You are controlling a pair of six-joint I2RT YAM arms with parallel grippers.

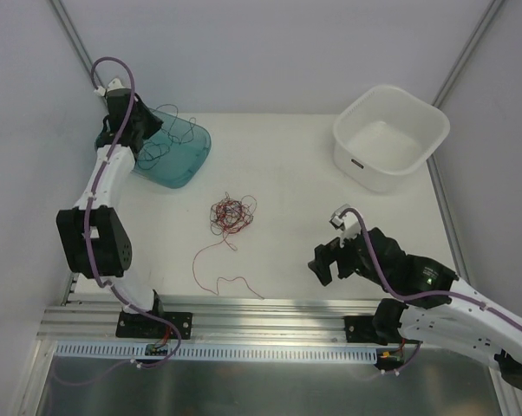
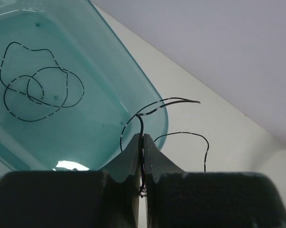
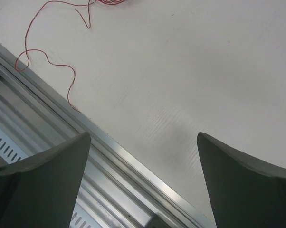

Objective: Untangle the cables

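A tangled ball of red and black cables (image 1: 231, 214) lies mid-table, with a loose red strand (image 1: 211, 264) trailing toward the front edge; that strand also shows in the right wrist view (image 3: 48, 57). My left gripper (image 2: 143, 137) is shut on a black cable (image 2: 169, 102) and holds it over the rim of the teal bin (image 2: 105, 118). Another black cable (image 2: 38, 83) lies coiled inside that bin. My right gripper (image 3: 143, 142) is open and empty, above the table's front edge, right of the ball.
The teal bin (image 1: 190, 158) sits at the back left. A white tub (image 1: 391, 137) stands at the back right. A metal rail (image 1: 270, 310) runs along the front edge.
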